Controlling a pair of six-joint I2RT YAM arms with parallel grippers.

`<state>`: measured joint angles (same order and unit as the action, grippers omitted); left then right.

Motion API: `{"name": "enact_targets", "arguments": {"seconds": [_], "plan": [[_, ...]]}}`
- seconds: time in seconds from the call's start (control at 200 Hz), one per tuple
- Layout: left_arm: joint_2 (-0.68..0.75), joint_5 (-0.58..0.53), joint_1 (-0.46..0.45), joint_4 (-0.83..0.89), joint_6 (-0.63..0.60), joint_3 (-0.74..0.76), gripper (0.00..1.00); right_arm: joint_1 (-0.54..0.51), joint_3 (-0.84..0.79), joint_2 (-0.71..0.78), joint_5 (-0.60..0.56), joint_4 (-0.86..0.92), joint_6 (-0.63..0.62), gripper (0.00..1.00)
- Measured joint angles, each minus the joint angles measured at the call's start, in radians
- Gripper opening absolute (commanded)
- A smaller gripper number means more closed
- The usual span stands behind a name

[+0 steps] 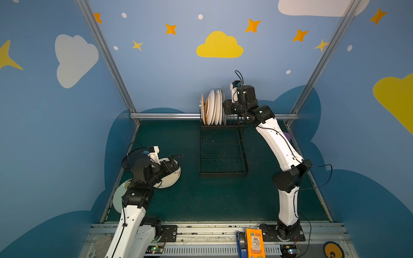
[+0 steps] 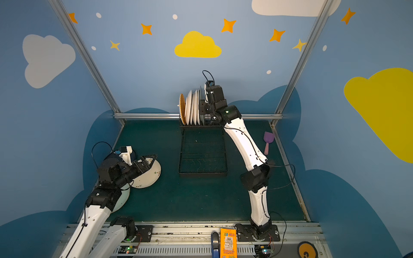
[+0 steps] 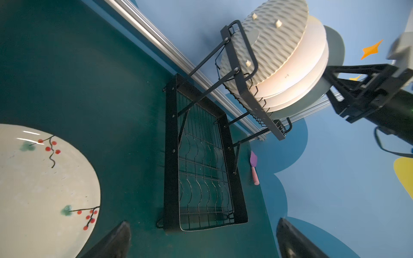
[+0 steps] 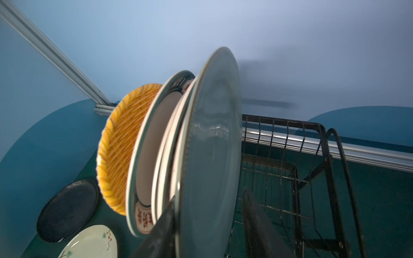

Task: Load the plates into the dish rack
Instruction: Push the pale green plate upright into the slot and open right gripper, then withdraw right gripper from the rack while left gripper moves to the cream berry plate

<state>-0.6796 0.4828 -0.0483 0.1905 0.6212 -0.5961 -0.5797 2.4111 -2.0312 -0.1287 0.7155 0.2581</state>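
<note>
Our right gripper [image 4: 209, 196] is open. Its two fingers stand on either side of the grey-green plate [image 4: 212, 134], down at its edge. That plate stands up in the raised part of the dish rack [image 1: 223, 172]. It is the end one in a row with a plate with a teal rim [image 4: 154, 134] and an orange plate [image 4: 120, 152].

Our left gripper [image 1: 175, 162] is wide open too and holds nothing. It hangs over a white plate with red berries [image 3: 33, 189] that lies flat on the green surface [image 1: 201, 201]. A dark plate [image 4: 67, 212] and a pale plate [image 1: 117, 198] lie near it. A purple scoop [image 2: 267, 139] lies by the right wall.
</note>
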Motion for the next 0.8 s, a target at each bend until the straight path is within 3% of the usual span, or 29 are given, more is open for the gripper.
{"name": "enact_targets", "arguments": {"seconds": [0.215, 0.385, 0.591, 0.801], "plan": [[0.0, -0.025, 0.0, 0.047, 0.001, 0.0, 1.0, -0.001, -0.035, 0.07, 0.008, 0.0, 0.0, 0.44], [0.0, -0.07, 0.0, 0.137, 0.02, -0.028, 1.0, -0.002, -0.105, 0.126, 0.019, -0.005, 0.001, 0.51], [0.014, -0.186, 0.001, 0.332, 0.095, -0.106, 1.0, -0.003, -0.343, 0.295, 0.052, -0.049, -0.001, 0.66], [0.054, -0.265, 0.03, 0.499, 0.25, -0.075, 1.0, -0.003, -0.628, 0.524, 0.105, -0.127, -0.006, 0.81]]}}
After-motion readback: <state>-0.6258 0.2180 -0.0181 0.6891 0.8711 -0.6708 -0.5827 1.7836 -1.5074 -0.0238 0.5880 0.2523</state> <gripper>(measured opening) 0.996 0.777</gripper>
